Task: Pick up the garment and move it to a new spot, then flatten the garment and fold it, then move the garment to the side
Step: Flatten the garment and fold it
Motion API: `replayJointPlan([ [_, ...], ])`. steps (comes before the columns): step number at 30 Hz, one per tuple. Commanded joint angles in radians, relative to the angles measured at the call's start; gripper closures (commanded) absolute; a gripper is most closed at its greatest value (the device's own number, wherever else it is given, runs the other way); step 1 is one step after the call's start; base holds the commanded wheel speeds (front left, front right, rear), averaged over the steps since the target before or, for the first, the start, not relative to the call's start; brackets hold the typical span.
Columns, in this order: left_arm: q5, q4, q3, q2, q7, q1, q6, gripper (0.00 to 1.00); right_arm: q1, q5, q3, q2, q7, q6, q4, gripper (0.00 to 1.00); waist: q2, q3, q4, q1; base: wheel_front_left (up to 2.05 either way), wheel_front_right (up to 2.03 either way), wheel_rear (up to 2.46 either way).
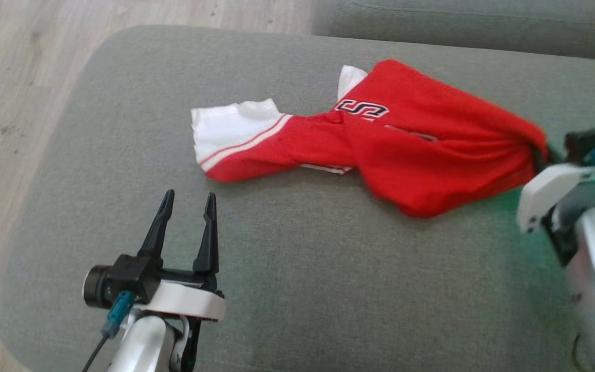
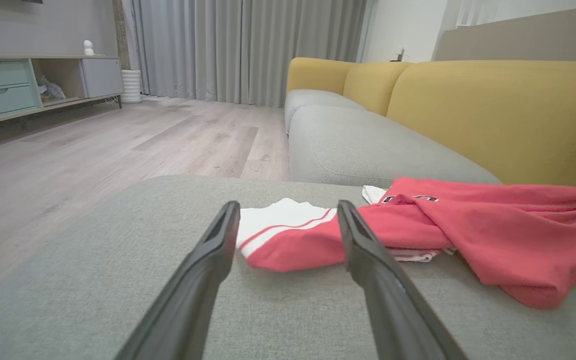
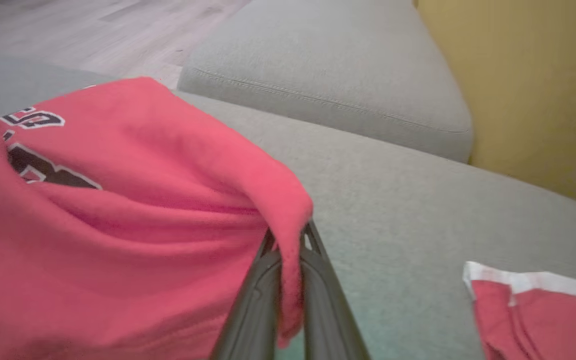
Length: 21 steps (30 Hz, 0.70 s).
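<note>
right hand (image 3: 289, 236) pinches garment (image 1: 421, 155) edge, seemingly lifted

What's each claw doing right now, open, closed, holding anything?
Left claw: open, holding nothing.
Right claw: closed on an edge of the red garment.

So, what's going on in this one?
The robot is working on a red and white garment that lies crumpled on a grey cushion. Its right end effector is shut on a fold at the garment's red end, and the fabric bunches toward that grip. The left end effector is open over the cushion, short of the white sleeve, and holds nothing. The garment is not yet flattened or folded.
</note>
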Motion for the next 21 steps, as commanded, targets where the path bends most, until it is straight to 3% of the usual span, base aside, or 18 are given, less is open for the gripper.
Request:
replayJointPlan([
  [1, -0.001, -0.034, 0.027, 0.004, -0.005, -0.027, 0.004, 0.0, -0.059, -0.024, 0.004, -0.016, -0.005, 0.007, -0.036, 1.0, 0.0, 0.001, -0.009, 0.0, 0.0, 0.0, 0.0],
  [2, -0.001, -0.034, 0.026, 0.004, -0.005, -0.028, 0.003, 0.0, -0.07, -0.046, -0.008, -0.022, -0.013, 0.007, -0.036, 0.58, 0.0, 0.002, -0.014, 0.0, 0.0, 0.0, 0.0],
  [3, -0.001, -0.033, 0.025, 0.003, -0.005, -0.03, 0.002, 0.0, -0.079, -0.07, -0.024, -0.024, -0.019, 0.007, -0.035, 0.0, 0.0, 0.004, -0.017, 0.0, 0.0, 0.0, 0.0],
  [7, 0.001, -0.031, 0.026, 0.005, -0.005, -0.032, 0.0, 0.0, -0.097, -0.125, -0.062, 0.016, -0.06, 0.007, -0.039, 0.0, 0.0, 0.006, -0.031, 0.0, 0.0, 0.0, 0.0],
  [8, 0.003, -0.033, 0.031, 0.009, -0.005, -0.032, 0.001, 0.0, -0.095, -0.142, -0.076, 0.066, -0.103, 0.007, -0.047, 0.0, 0.0, 0.005, -0.047, 0.0, 0.0, 0.0, 0.0],
  [14, 0.006, -0.04, 0.041, 0.02, -0.005, -0.032, 0.001, 0.0, -0.032, -0.125, -0.067, 0.161, -0.237, 0.007, -0.09, 0.0, 0.0, -0.003, -0.095, 0.0, 0.0, 0.0, 0.0],
  [16, 0.005, -0.042, 0.044, 0.023, -0.005, -0.027, 0.001, 0.0, 0.013, -0.088, -0.037, 0.173, -0.268, 0.007, -0.123, 0.0, 0.0, -0.009, -0.118, 0.0, 0.0, 0.0, 0.0],
  [21, 0.003, -0.041, 0.05, 0.028, -0.005, -0.023, 0.0, 0.0, 0.17, 0.133, 0.116, 0.175, -0.294, 0.007, -0.273, 0.0, 0.0, -0.018, -0.166, 0.0, 0.0, 0.0, 0.0],
])
